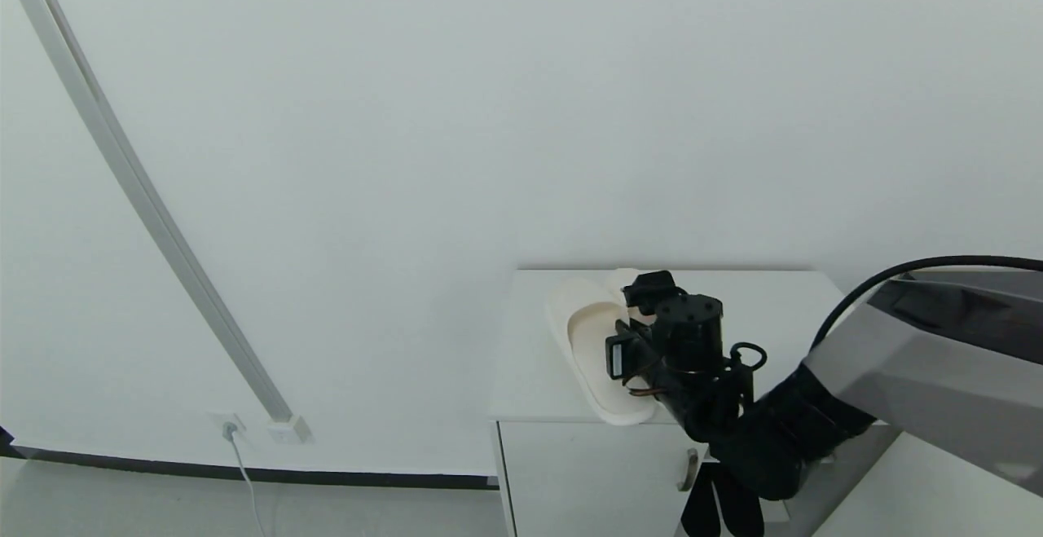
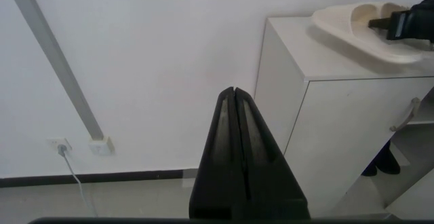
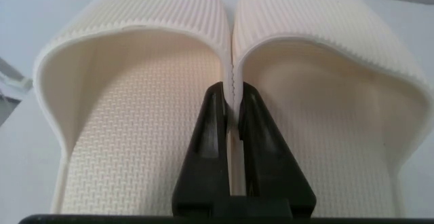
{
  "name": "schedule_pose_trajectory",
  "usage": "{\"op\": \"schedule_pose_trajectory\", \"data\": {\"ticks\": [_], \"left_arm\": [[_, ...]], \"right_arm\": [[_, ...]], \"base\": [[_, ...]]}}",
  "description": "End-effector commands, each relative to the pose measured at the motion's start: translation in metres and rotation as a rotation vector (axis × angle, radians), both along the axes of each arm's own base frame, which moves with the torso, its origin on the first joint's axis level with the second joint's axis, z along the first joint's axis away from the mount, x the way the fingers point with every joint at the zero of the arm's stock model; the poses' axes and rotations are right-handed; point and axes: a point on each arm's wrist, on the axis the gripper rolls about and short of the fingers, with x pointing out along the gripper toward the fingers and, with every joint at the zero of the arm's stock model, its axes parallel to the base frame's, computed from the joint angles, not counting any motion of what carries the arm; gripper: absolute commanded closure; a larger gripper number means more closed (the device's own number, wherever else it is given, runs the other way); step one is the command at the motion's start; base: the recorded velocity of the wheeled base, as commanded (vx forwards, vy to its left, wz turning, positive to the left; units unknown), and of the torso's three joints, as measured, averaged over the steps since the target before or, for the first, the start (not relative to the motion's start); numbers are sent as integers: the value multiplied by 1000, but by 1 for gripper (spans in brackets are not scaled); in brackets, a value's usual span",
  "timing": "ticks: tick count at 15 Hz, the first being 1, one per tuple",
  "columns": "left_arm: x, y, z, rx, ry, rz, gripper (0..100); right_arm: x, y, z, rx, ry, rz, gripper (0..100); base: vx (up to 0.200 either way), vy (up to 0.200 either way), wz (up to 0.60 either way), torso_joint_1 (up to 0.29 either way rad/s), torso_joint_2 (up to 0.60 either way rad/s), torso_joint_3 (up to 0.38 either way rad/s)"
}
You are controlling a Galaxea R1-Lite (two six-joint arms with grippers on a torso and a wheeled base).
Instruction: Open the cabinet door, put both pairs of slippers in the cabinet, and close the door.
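A cream pair of slippers (image 1: 588, 349) lies side by side on top of the white cabinet (image 1: 530, 358). My right gripper (image 3: 232, 91) is shut on their two touching inner edges, pinching both slippers (image 3: 142, 136) together. From the head view the right wrist (image 1: 684, 341) covers the far slipper. The cabinet door (image 1: 587, 480) with its metal handle (image 1: 691, 469) faces front. Beside the handle the cabinet stands open, and dark slipper-like shapes (image 1: 721, 508) sit inside. My left gripper (image 2: 234, 95) is shut on nothing, held low to the left of the cabinet (image 2: 352, 136).
A grey conduit (image 1: 138, 187) runs slantwise down the white wall to a junction box (image 1: 287, 429). A wall socket with a white cable (image 1: 231, 427) sits beside it. Bare floor lies left of the cabinet.
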Motion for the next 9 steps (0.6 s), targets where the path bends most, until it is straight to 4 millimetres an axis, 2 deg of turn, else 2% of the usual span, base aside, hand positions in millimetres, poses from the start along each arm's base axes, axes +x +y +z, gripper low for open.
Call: {"op": "schedule_pose_trajectory", "data": {"ticks": [1, 4, 6, 9], "left_arm": [[0, 0, 0, 0, 1, -1, 100], [0, 0, 0, 0, 1, -3, 100], [0, 0, 0, -2, 1, -3, 100], [0, 0, 0, -5, 1, -3, 100]], "right_arm": [[-34, -14, 27, 12, -38, 54, 100], [-83, -32, 39, 7, 5, 196, 100], [-91, -38, 36, -7, 24, 202, 100], [-91, -38, 35, -6, 27, 202, 100]], "base": [[0, 0, 0, 0, 0, 0], [0, 0, 0, 0, 0, 0], [0, 0, 0, 0, 0, 0], [0, 0, 0, 0, 0, 0]]}}
